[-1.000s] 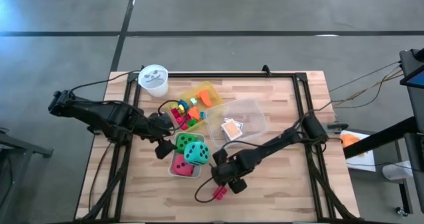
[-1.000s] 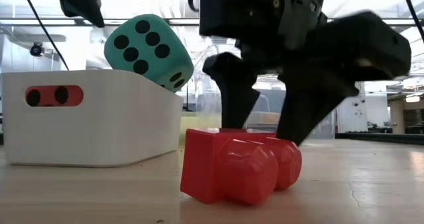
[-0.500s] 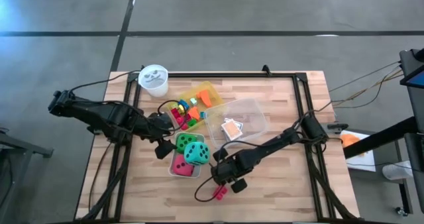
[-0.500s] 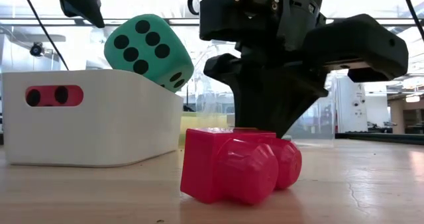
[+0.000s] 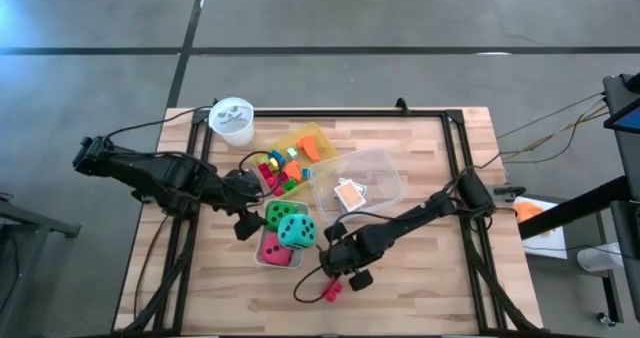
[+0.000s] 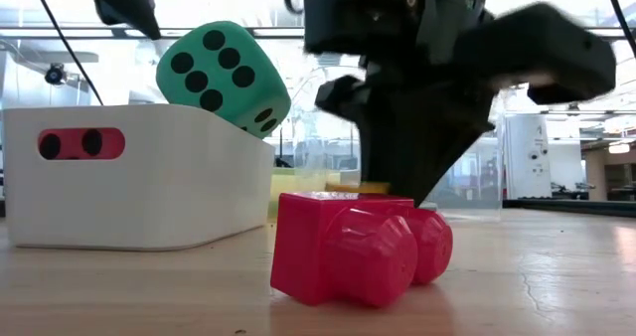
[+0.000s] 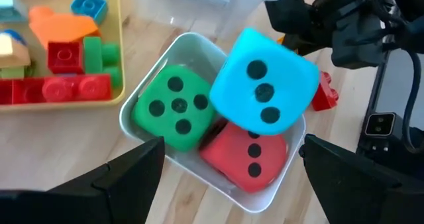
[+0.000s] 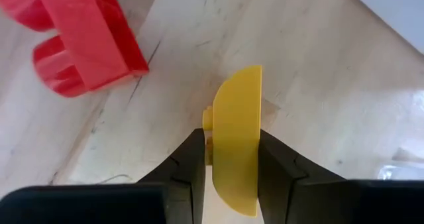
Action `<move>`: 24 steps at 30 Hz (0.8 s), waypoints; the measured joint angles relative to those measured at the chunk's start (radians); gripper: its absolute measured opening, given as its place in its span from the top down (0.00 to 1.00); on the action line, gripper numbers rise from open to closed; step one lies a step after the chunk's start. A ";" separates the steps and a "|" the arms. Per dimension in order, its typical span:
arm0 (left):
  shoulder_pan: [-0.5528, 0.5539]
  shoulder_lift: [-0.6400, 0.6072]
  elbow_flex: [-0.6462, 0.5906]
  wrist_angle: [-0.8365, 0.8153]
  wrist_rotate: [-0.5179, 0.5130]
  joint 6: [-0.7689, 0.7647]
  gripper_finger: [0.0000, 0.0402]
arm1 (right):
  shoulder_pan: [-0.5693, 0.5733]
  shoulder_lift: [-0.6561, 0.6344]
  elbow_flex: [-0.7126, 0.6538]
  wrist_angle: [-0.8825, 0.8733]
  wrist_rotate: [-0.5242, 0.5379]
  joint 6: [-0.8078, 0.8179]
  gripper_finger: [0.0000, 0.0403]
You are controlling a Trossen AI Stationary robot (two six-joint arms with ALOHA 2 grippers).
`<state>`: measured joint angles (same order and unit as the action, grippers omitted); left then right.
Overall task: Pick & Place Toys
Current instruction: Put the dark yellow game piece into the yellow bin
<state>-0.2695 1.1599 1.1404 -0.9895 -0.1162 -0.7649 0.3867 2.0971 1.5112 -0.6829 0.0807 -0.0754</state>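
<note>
Wrist footage alone reveals the right end effector point(image 8: 228, 159) clamped on a yellow block point(image 8: 236, 138) above the tabletop point(image 8: 331, 98); the low view hides most of it behind a red block point(image 6: 348, 247). The left end effector point(image 7: 225, 177) hovers open over the white bin point(image 7: 262, 199) holding three dice point(image 7: 265, 91).

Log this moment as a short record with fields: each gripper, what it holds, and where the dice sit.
right gripper: jaws shut on a flat yellow plastic block, beside the red plastic block on the wooden table
left gripper: jaws open, empty, above the dice
dice: green dotted die, teal dotted die and red dotted die in the white plastic bin, teal on top
</note>
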 joint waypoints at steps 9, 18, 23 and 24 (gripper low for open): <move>-0.010 0.000 -0.001 0.171 -0.029 0.148 0.14 | 0.036 -0.126 0.004 -0.081 0.028 0.118 0.79; -0.065 0.001 -0.002 0.359 -0.244 0.311 0.14 | 0.155 -0.348 0.003 -0.111 0.286 0.278 0.79; -0.060 0.029 -0.003 0.503 -0.251 0.196 0.14 | 0.209 -0.410 0.003 -0.114 0.628 0.298 0.79; -0.059 0.035 -0.003 0.541 -0.251 0.194 0.14 | 0.209 -0.415 0.003 -0.110 0.664 0.296 0.79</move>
<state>-0.3282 1.1947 1.1370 -0.4482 -0.3672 -0.5707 0.5955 1.6817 1.5139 -0.7932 0.7443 0.2210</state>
